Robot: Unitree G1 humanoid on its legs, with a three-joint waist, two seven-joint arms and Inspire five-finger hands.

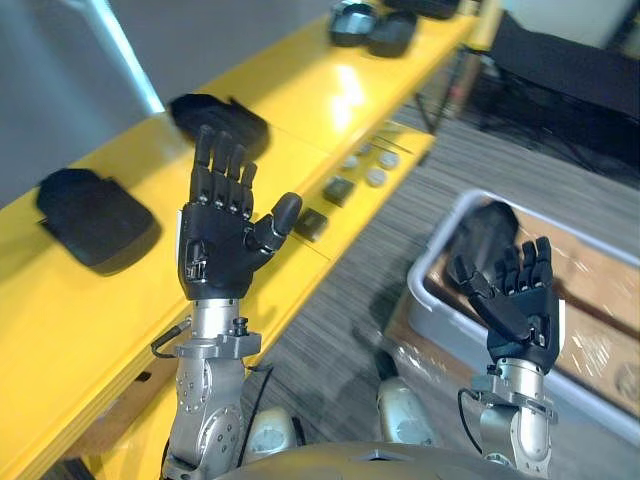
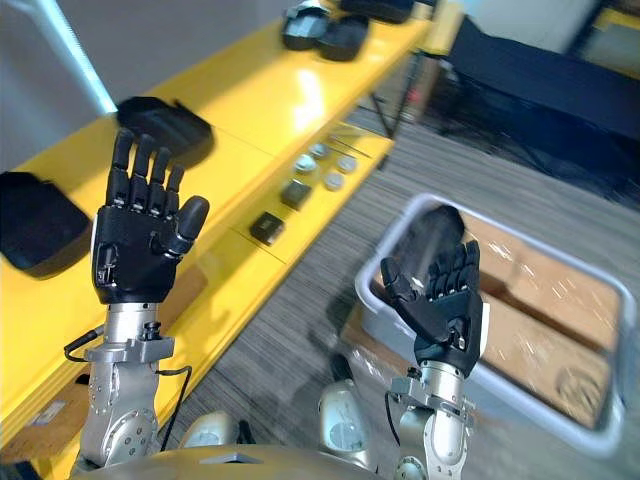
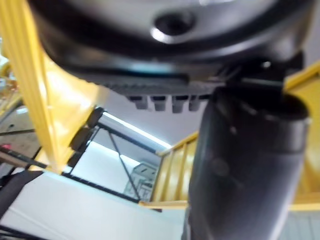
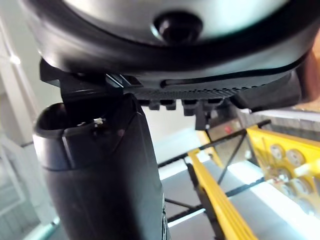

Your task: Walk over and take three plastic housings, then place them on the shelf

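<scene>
In the left eye view the left hand (image 1: 215, 250) is held up with straight fingers and holds nothing, above the yellow shelf (image 1: 310, 110) where black plastic housings (image 1: 95, 215) lie. In the right eye view the right hand (image 2: 440, 305) is also spread and empty, before a grey bin (image 2: 530, 405) with a dark housing (image 2: 430, 235) inside.

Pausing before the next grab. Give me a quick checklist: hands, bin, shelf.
1. Left hand open and empty: ok.
2. Right hand open and empty: ok.
3. Housing left in the bin: ok, one shows past the right hand.
4. Free spot on the shelf: ok, bare yellow between the shelf housings.
5. Right hand low enough to grasp the housing: cannot tell.
</scene>
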